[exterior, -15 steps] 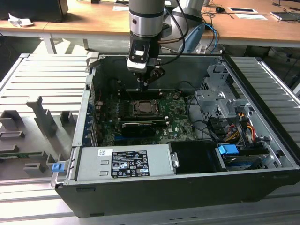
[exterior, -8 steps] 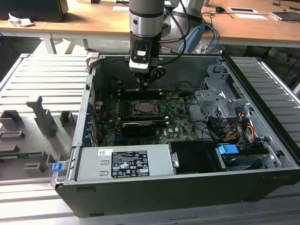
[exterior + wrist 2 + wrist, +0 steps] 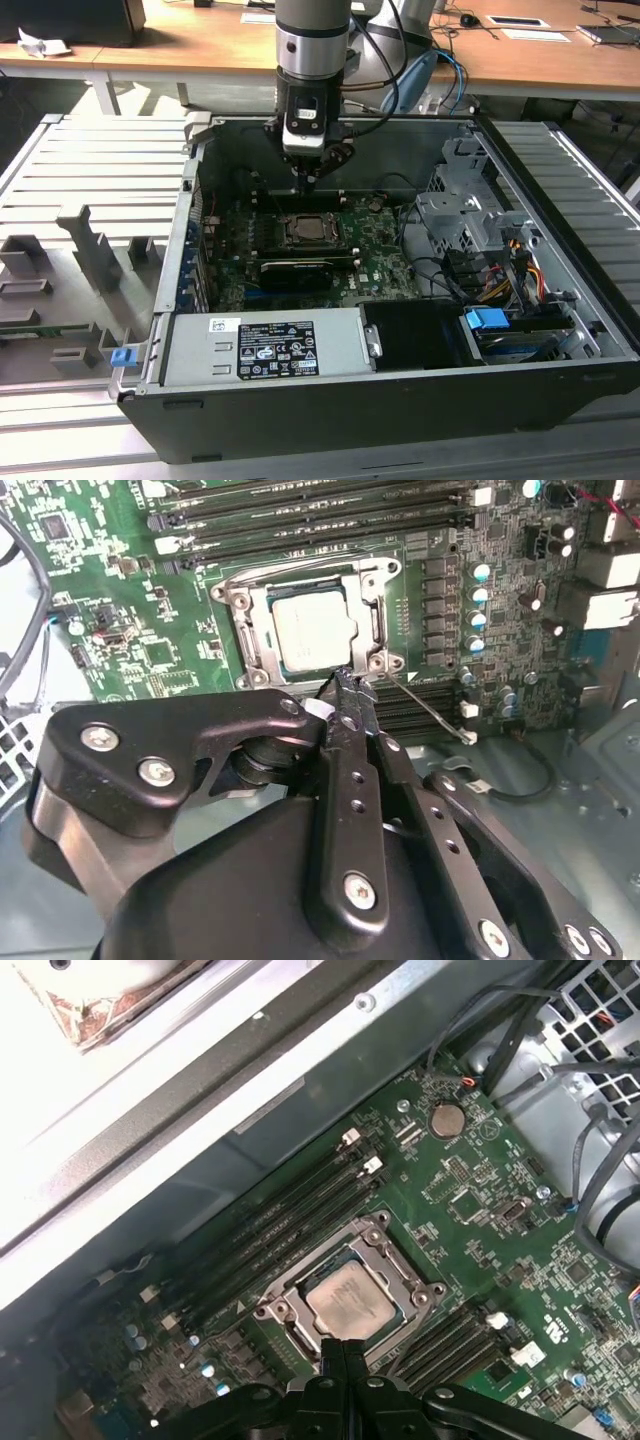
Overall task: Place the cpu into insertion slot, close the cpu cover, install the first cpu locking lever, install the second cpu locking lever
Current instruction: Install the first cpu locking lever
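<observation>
Mid-frame in the exterior view, the cpu (image 3: 303, 230) sits in the insertion slot (image 3: 330, 236), with the cpu cover (image 3: 258, 630) down around it. My gripper (image 3: 308, 180) is just above it in the frame, jaws pressed together and holding nothing. I fear they slip off the thin locking lever (image 3: 430, 708) and scratch the board (image 3: 120, 630).

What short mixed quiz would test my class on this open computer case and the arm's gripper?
1. True or false: the thin grey metal cpu cover frame lies flat around the pale silvery square cpu.
2. The black gripper is nearest: A) a cover corner; B) the blue tab; C) the labelled grey box.
3. Fill in: the gripper's fingers are ___.
Key: 1 true; 2 A; 3 shut.
</observation>
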Controlling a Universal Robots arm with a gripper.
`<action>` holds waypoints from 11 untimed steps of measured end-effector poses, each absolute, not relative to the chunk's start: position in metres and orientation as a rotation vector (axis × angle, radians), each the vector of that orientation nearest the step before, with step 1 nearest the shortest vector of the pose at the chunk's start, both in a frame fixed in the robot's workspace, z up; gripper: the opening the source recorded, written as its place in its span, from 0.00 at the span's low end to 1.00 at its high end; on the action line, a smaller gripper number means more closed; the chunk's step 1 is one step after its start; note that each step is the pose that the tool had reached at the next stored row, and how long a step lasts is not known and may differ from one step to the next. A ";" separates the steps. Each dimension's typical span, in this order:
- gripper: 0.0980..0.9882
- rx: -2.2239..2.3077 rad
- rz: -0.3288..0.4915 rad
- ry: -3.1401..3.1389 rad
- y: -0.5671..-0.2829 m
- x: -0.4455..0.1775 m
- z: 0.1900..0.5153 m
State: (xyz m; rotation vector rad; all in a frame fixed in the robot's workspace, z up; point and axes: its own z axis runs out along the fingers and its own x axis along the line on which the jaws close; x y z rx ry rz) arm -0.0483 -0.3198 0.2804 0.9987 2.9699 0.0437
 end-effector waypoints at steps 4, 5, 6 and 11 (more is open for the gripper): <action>0.01 0.958 0.044 2.984 -0.320 -0.048 0.280; 0.01 0.948 0.044 2.987 -0.320 -0.048 0.280; 0.01 0.938 0.044 2.990 -0.320 -0.048 0.280; 0.01 0.872 0.044 3.011 -0.320 -0.048 0.280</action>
